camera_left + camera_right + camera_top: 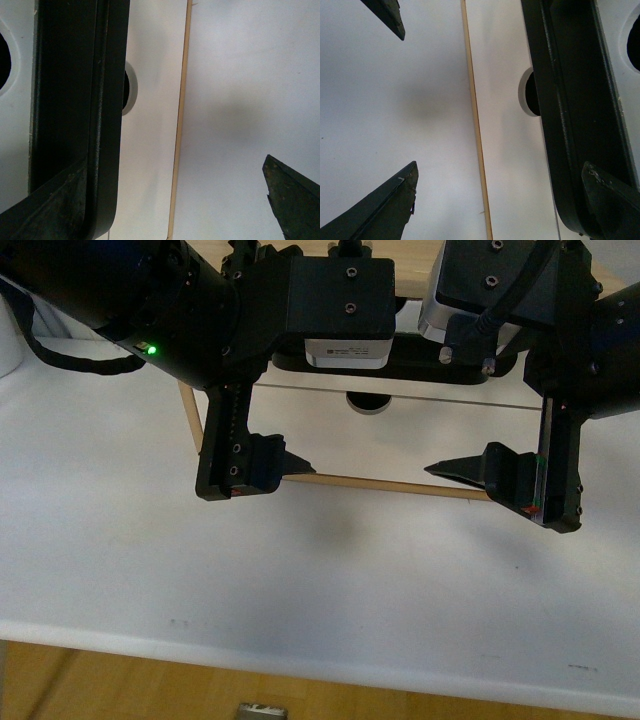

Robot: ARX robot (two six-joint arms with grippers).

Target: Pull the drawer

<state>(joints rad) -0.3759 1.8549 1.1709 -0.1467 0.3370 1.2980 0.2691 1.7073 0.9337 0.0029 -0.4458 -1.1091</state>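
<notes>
The drawer has a white front and is the upper of two in a light wooden box. Its long black bar handle runs across the front, just above the half-round notch. My left gripper is open at the handle's left end. One of its fingers lies against the handle, the other is out over the table. My right gripper is open at the handle's right end. One of its fingers is by the handle, the other over the table.
The box stands on a white table whose front edge is near me, with wooden floor below. The drawer's white front with a round hole lies beyond the handle. A white object stands at the far left.
</notes>
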